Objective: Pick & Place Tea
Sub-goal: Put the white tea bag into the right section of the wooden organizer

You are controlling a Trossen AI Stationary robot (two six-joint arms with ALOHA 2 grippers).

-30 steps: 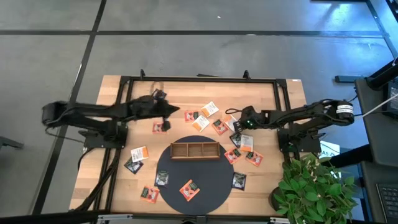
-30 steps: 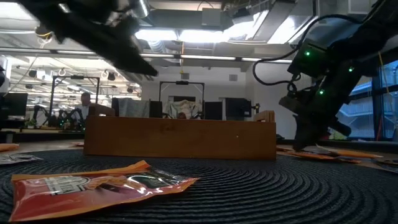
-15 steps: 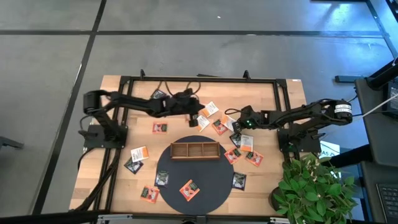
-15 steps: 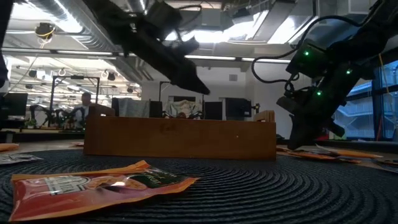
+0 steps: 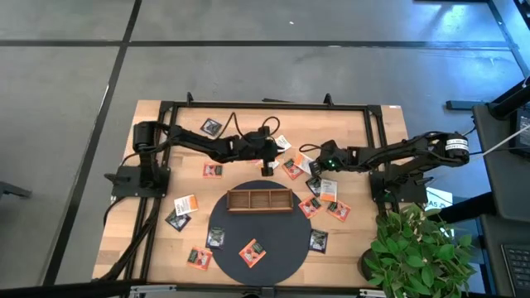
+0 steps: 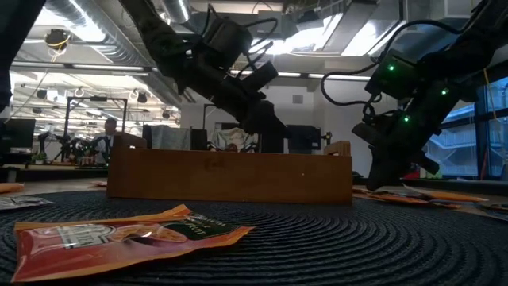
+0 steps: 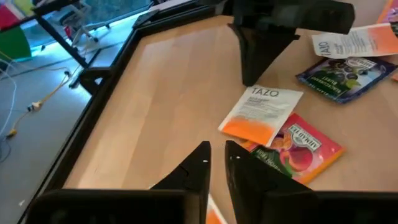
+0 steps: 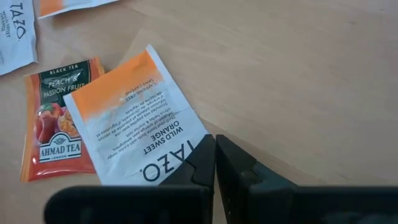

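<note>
Wooden table (image 5: 166,240), round mat (image 5: 277,240), tray (image 5: 259,200) centre, sachets (image 5: 252,252) scattered around. Left gripper (image 5: 267,168) behind tray, slightly parted, empty. Right gripper (image 8: 214,158) pinches white sachet (image 8: 134,121) edge. Low view shows workshop.

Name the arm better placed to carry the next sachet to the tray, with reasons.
Right. Its tool is shut on the white-and-orange sachet, ready to lift toward the tray. The left tool hangs over bare wood beside other sachets, holding nothing.
</note>
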